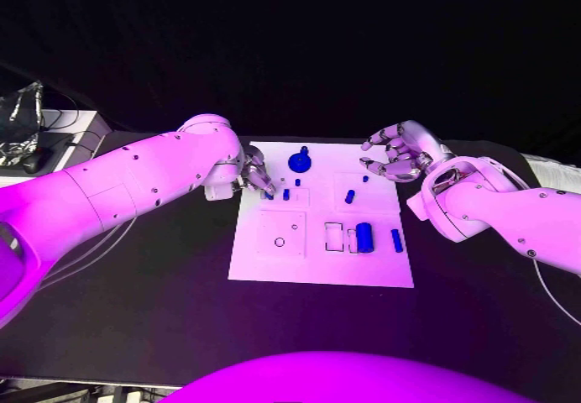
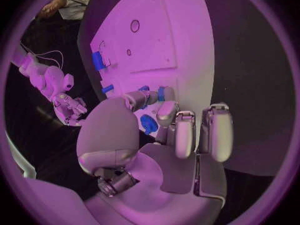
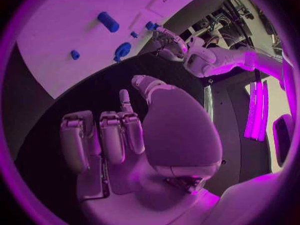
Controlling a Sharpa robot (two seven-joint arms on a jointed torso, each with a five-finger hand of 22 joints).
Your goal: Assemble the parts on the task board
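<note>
The white task board [image 1: 317, 260] lies in the middle of the table. A round blue knob [image 1: 300, 159] sits at its far edge, with small blue pegs [image 1: 285, 194] just nearer. A thick blue cylinder [image 1: 363, 237] and a slim blue bar [image 1: 397, 240] lie at the near right. My left hand [image 1: 254, 178] is at the board's far left, and its thumb and a finger pinch a small blue peg [image 2: 164, 93] standing there. My right hand [image 1: 400, 155] hovers over the far right corner, fingers loosely spread and holding nothing.
Another blue peg [image 1: 350, 196] stands mid-board and a tiny one [image 1: 366, 178] lies near my right hand. Empty cut-outs [image 1: 280, 242] mark the board's near left. Cables and equipment [image 1: 30, 126] sit at the table's far left.
</note>
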